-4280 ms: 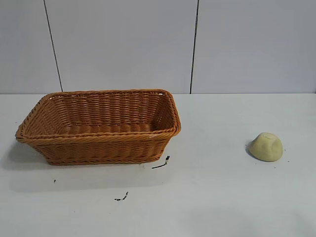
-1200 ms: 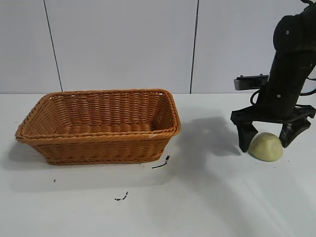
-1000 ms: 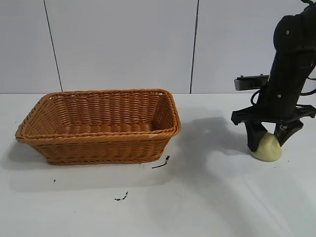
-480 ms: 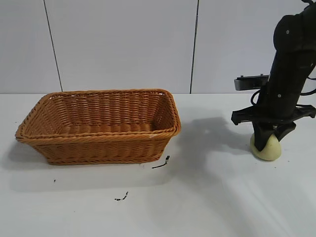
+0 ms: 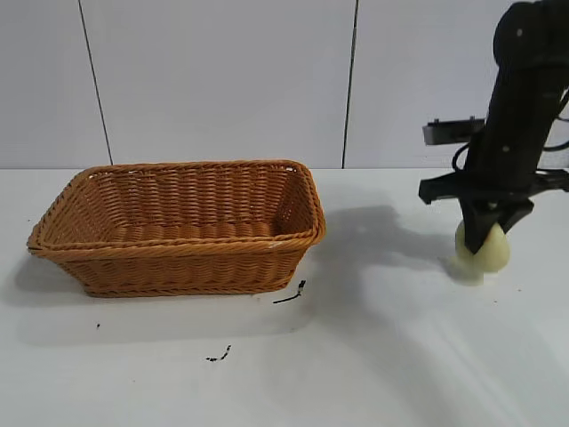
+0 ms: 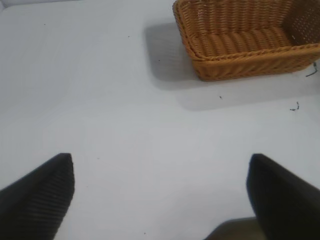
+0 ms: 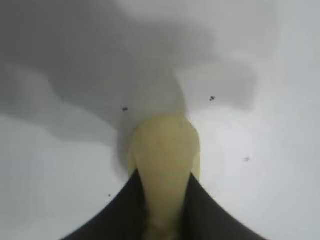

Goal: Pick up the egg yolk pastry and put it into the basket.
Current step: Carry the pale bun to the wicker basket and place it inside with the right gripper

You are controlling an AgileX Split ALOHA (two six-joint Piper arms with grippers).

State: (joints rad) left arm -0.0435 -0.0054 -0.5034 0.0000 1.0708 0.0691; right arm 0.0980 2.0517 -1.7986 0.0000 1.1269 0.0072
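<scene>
While my right jaws (image 5: 485, 238) pinch the egg yolk pastry (image 5: 484, 250), the thing to get right is the carry: lift straight up first, high enough, I judge, that the pastry passes over the braided rim of the basket (image 5: 178, 240), then travel across and let go low inside so it does not bounce. The pastry looks soft, so I would not squeeze any harder than I do now; more pressure could dent or split it.

Nearest to me, in my right wrist view, the egg yolk pastry (image 7: 164, 165) sits wedged between my two dark fingers (image 7: 125, 210), which are nearly closed and press on both of its sides. It appears to be just off the bench (image 5: 373, 356), with its shadow directly under it.

Farther off, the basket stands well apart from the pastry, on the side toward my left arm, with nothing in it that I can see. A couple of small dark specks (image 5: 219, 356) lie on the bench in front of the basket.

My left jaws (image 6: 160, 200) hang spread wide and hold nothing, over bare bench beyond the basket's far end.
</scene>
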